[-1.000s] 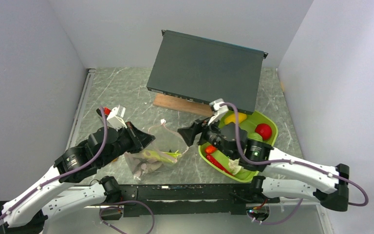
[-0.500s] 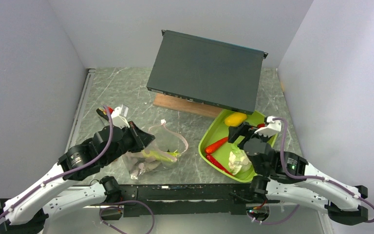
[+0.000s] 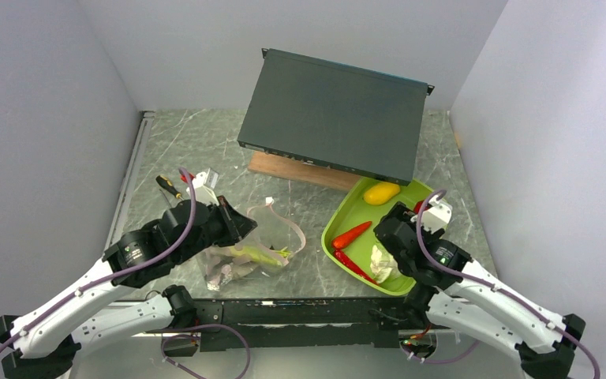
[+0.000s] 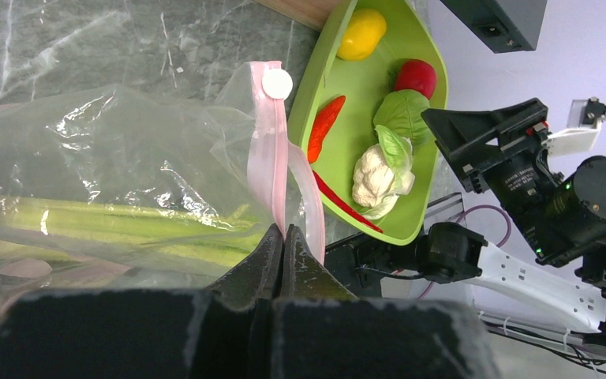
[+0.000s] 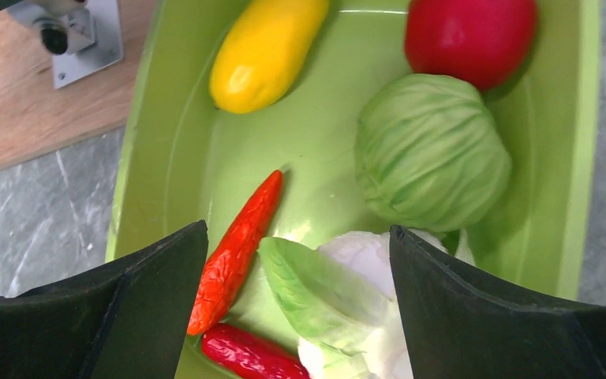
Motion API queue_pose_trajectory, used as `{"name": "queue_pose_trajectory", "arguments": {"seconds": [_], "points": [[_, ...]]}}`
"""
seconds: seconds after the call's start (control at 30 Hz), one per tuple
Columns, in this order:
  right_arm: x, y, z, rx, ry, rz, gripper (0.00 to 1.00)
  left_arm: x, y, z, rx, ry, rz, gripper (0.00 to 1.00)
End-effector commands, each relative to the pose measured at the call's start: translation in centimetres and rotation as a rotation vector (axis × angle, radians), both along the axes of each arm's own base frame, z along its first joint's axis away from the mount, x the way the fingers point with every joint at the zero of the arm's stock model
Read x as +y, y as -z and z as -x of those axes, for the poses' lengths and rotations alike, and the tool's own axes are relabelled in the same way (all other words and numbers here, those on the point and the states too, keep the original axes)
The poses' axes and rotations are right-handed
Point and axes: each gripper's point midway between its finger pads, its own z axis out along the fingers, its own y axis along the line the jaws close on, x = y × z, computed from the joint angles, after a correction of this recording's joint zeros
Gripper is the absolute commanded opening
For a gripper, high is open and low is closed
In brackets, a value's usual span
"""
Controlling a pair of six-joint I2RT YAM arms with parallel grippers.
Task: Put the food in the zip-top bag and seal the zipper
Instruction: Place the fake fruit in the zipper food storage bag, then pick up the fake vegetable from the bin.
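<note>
The clear zip-top bag (image 3: 241, 257) lies at front centre with green stalks (image 4: 110, 225) inside. My left gripper (image 4: 282, 233) is shut on its pink zipper (image 4: 272, 158) and holds the mouth up. My right gripper (image 5: 298, 237) is open and empty, hovering over the white cauliflower (image 5: 363, 260) in the lime-green tray (image 3: 339, 225). The tray also holds a yellow fruit (image 5: 264, 51), a red tomato (image 5: 469, 35), a green cabbage (image 5: 430, 150), an orange-red chili (image 5: 237, 253) and a darker red chili (image 5: 245, 355).
A dark flat box (image 3: 335, 114) rests tilted on a wooden board (image 3: 284, 167) behind the tray. A yellow-handled screwdriver lies at the left, behind my left arm. Grey walls close in both sides.
My right gripper has moved from beside the bag's mouth back over the tray and now hangs above the cauliflower. My left gripper has shifted slightly right, still holding the zipper.
</note>
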Motion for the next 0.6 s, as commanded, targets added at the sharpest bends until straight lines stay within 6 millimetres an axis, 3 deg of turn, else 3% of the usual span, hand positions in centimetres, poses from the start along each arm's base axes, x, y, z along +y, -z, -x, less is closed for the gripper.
{"name": "queue_pose_trajectory", "arguments": {"seconds": [0.0, 0.1, 0.27, 0.57], "points": [[3.6, -1.3, -1.8, -0.037, -0.169, -0.052, 0.86, -0.3, -1.1, 0.0, -0.022, 0.005, 0.054, 0.00], [2.3, -0.7, -2.0, 0.003, -0.084, -0.027, 0.86, -0.3, -1.0, 0.0, -0.022, 0.003, 0.057, 0.00], [-2.6, -0.1, -1.8, 0.028, 0.145, 0.043, 0.86, -0.2, -1.0, 0.1, -0.021, 0.005, 0.053, 0.00], [-7.3, 2.2, -2.9, 0.101, 0.311, -0.030, 0.88, 0.1, -1.2, 0.1, -0.028, 0.003, 0.043, 0.00]]}}
